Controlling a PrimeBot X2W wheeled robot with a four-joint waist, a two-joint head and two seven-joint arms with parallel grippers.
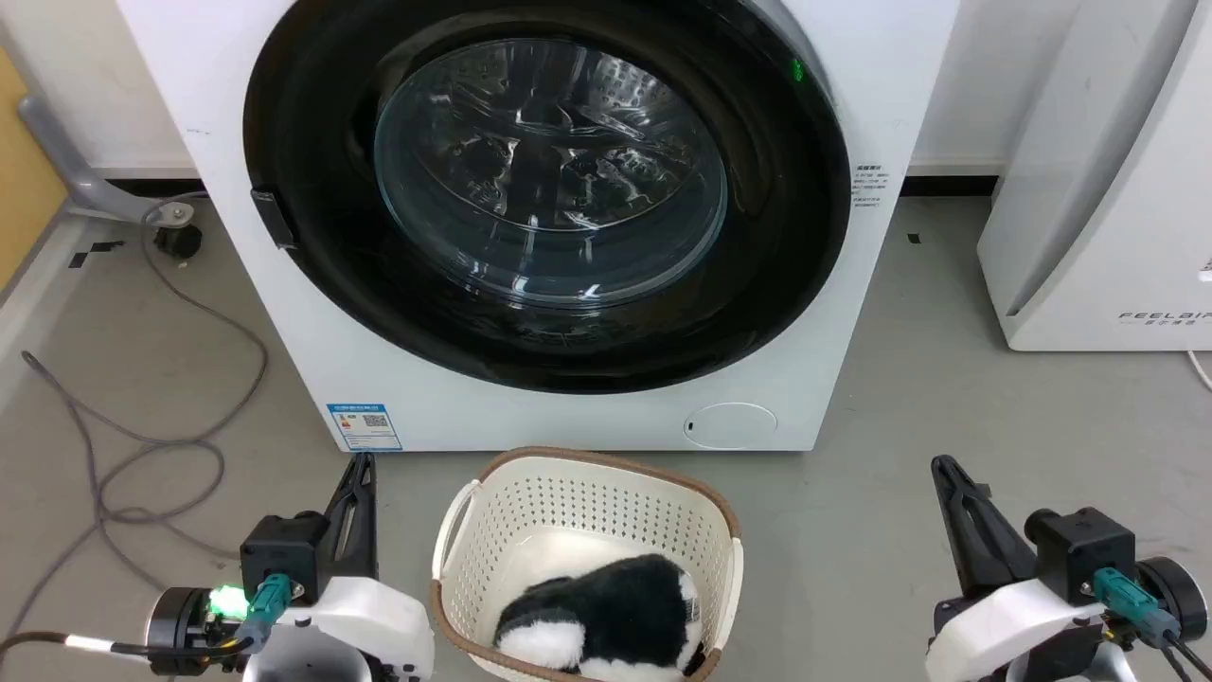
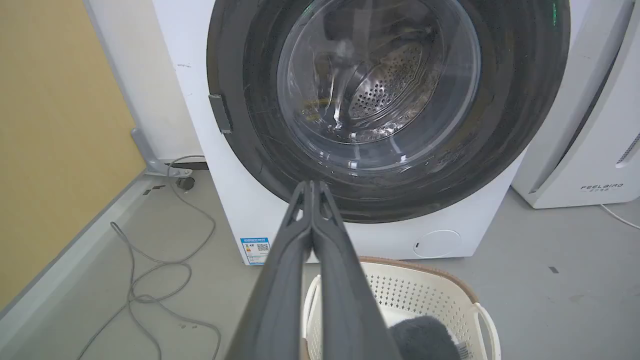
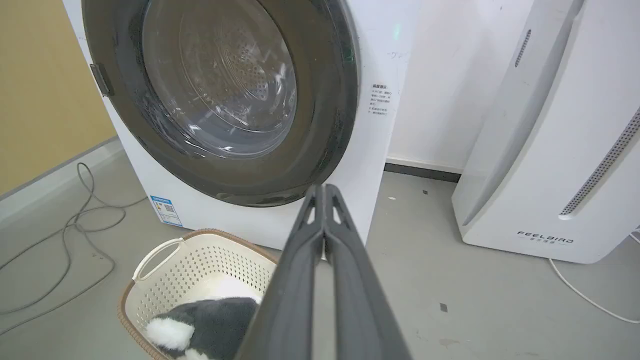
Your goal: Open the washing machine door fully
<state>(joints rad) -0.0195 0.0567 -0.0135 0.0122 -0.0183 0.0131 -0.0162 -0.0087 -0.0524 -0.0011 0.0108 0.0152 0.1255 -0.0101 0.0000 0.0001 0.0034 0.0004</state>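
The white washing machine [image 1: 398, 379] stands ahead of me on the floor. Its round glossy black door [image 1: 786, 265] with the clear glass bowl lies flat against the front, with a small latch tab [image 1: 272, 218] at its left rim. In the left wrist view the door [image 2: 510, 125] spans the upper middle. In the right wrist view the door [image 3: 325, 110] sits upper left. My left gripper [image 1: 362, 461] rests low at the left, shut and holding nothing. My right gripper [image 1: 939, 464] rests low at the right, also shut and holding nothing. Both are well short of the door.
A cream laundry basket [image 1: 473, 530] holding a black-and-white plush toy [image 1: 606, 616] sits on the floor between my grippers, right before the machine. A white FEELBIRD appliance [image 1: 1108, 189] stands to the right. Grey cables [image 1: 142, 445] loop on the floor at left.
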